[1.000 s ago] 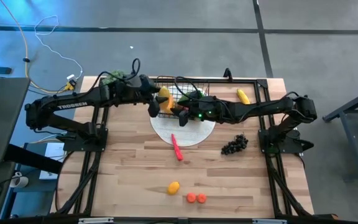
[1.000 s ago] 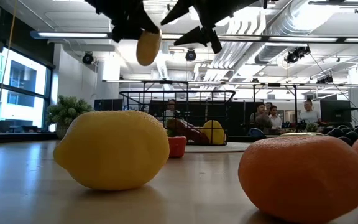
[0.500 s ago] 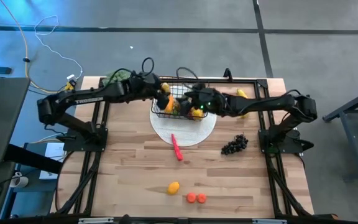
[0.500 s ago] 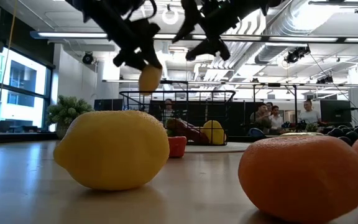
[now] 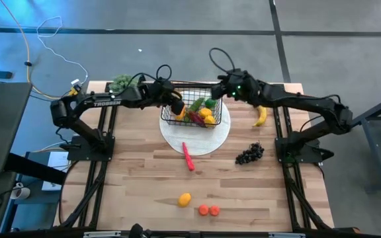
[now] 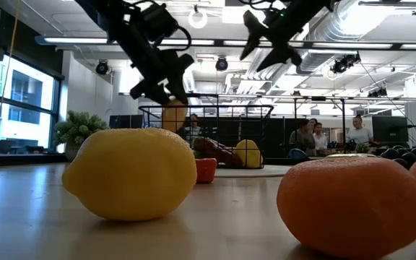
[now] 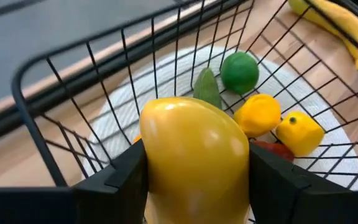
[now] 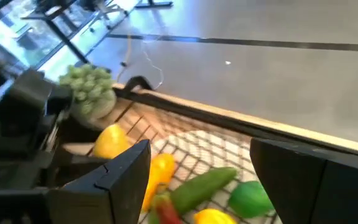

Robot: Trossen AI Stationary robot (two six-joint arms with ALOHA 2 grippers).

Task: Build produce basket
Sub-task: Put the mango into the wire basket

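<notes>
L gripper (image 7: 194, 186) has dropped w/ the mango (image 7: 194, 158) pinched between its fingers, now just over the basket (image 5: 211, 123) rim. R gripper (image 5: 225, 89) has pulled back to the basket's far corner, fingers spread, holding nothing. Basket sits on the plate (image 5: 197, 140). We'd say release comes next; chilli (image 5: 188, 157) & grapes (image 5: 249, 154) left outside.

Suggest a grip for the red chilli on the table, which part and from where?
Take the red chilli at mid-length, coming straight down from above, jaws across its narrow width. It lies on the table with its upper end on the edge of the white plate, long and thin, running roughly top to bottom in the high view, with clear space on both sides.
</notes>
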